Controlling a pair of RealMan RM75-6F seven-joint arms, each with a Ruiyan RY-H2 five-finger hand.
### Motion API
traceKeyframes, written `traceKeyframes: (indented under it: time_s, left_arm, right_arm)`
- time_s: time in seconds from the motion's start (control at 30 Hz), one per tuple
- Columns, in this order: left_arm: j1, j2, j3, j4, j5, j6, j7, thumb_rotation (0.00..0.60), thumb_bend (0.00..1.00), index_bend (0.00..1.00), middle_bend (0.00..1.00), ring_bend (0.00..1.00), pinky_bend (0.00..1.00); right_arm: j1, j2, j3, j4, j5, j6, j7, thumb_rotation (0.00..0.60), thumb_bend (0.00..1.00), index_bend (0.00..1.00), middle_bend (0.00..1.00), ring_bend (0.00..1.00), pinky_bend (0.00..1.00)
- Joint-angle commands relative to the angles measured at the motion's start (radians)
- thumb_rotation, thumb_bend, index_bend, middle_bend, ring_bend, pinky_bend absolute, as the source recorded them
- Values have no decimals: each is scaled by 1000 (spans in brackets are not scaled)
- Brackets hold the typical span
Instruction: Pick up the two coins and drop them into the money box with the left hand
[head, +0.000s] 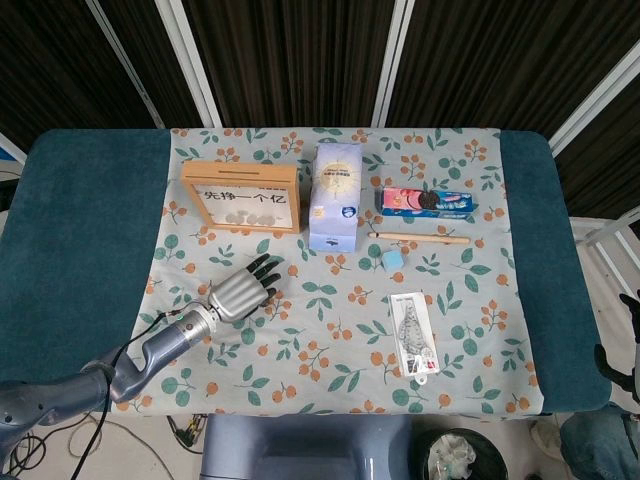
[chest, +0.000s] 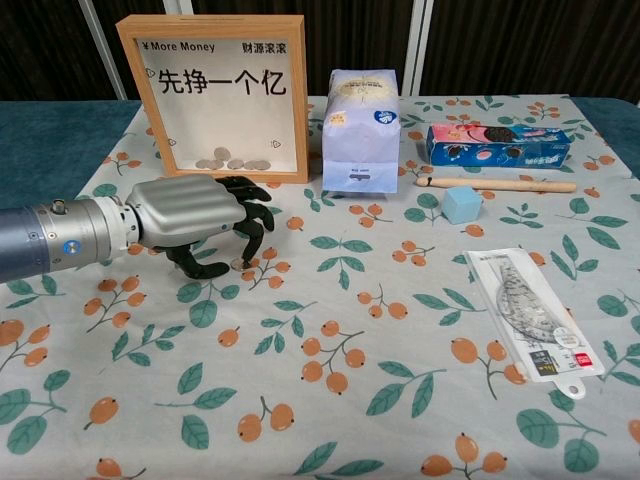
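One coin (chest: 247, 264) is being pinched on the bench (chest: 420, 330) cloth by the left hand (chest: 205, 222), fingers curled together, below the wooden money box (chest: 217, 96).

Table (head: 90, 220) padded in teal, wearing a leaf-and-orange-berry tablecloth (chest: 330, 300); on the cloth, sitting: framed money box (chest: 222, 95), pale bag (chest: 360, 128), biscuit packet (chest: 497, 143), wooden stick (chest: 498, 184), blue cube (chest: 462, 204), packaged ruler set (chest: 530, 322).
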Motion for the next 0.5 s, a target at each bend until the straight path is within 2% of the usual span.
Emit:
traceKeyframes:
  time_s: [0.03,0.5]
  left_arm:
    - [0,-4,0,4,3,3,-1,600,383,518,185,0,0]
    - [5,-16,2,24,6,6,14,600,384,529,185,0,0]
  right_arm:
    - [0,1,0,-1,1,-2,0,600,439,145,69,10,0]
    - [2,5,-2,-6,6,-9,0,600,439,145,69,10,0]
